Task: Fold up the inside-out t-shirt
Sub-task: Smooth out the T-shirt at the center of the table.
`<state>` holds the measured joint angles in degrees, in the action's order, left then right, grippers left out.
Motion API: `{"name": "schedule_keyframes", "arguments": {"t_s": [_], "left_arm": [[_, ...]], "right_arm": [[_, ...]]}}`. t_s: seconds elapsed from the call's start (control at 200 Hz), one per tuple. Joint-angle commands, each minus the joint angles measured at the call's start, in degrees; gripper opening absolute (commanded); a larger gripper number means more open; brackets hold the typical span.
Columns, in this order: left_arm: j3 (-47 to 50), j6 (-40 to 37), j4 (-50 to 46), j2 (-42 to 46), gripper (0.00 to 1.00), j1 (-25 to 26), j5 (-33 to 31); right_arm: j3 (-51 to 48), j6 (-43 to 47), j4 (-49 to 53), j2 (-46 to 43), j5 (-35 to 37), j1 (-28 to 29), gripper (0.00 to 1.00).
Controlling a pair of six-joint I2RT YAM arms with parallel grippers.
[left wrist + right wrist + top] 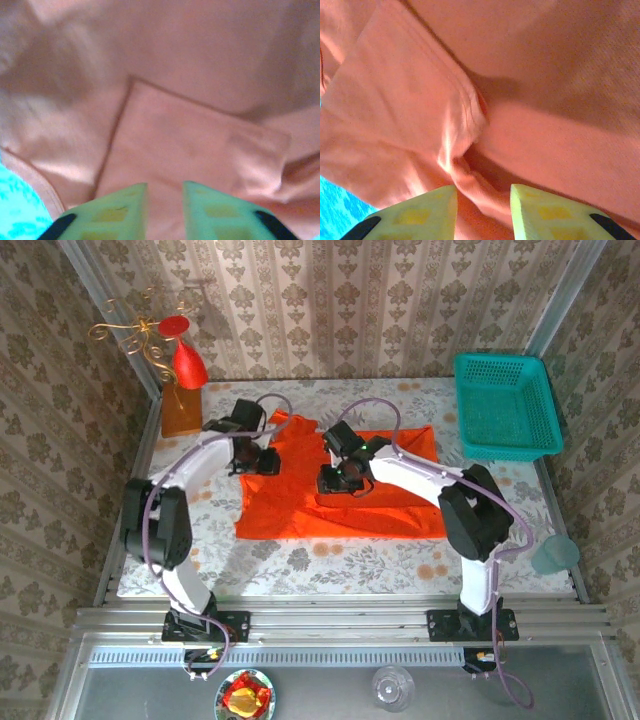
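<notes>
The inside-out t-shirt [340, 510] lies spread on the flowered table, bright orange-red, with its front left part folded over. My left gripper [262, 462] sits low over the shirt's upper left area. In the left wrist view its green fingers [165, 185] stand a little apart above a flat folded flap of the t-shirt [200, 140]. My right gripper [335, 480] is over the shirt's middle. In the right wrist view its yellow fingers [483, 189] stand apart, and a raised ridge of the t-shirt [560, 140] runs into the gap without being pinched.
A teal basket [505, 405] stands at the back right. At the back left a red cone ornament [188, 365] with gold wire sits on a wooden block [182, 410]. A pale cup [553, 555] is at the table's right edge. Bare tablecloth [330, 565] shows along the front.
</notes>
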<state>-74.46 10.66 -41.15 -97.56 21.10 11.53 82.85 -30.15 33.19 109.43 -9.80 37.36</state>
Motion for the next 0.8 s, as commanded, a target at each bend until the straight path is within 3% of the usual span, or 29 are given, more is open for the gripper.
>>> {"name": "schedule_keyframes", "arguments": {"t_s": [0.0,0.14,0.39,0.795], "left_arm": [[7.93,5.3,-2.35,3.69,0.16,2.99,-0.01],[17.09,8.89,1.05,6.73,0.1,6.75,1.94],[23.7,12.15,4.17,4.46,0.05,6.86,-0.56],[25.22,12.77,5.6,1.83,0.05,6.83,-1.16]], "right_arm": [[-0.75,9.25,7.69,-1.29,-0.51,0.08,0.33],[2.01,21.92,12.2,1.61,-2.81,0.16,0.31],[2.13,41.89,10.18,5.0,-9.75,-0.27,0.32],[10.74,49.99,14.79,13.89,-10.86,-2.2,0.36]]}}
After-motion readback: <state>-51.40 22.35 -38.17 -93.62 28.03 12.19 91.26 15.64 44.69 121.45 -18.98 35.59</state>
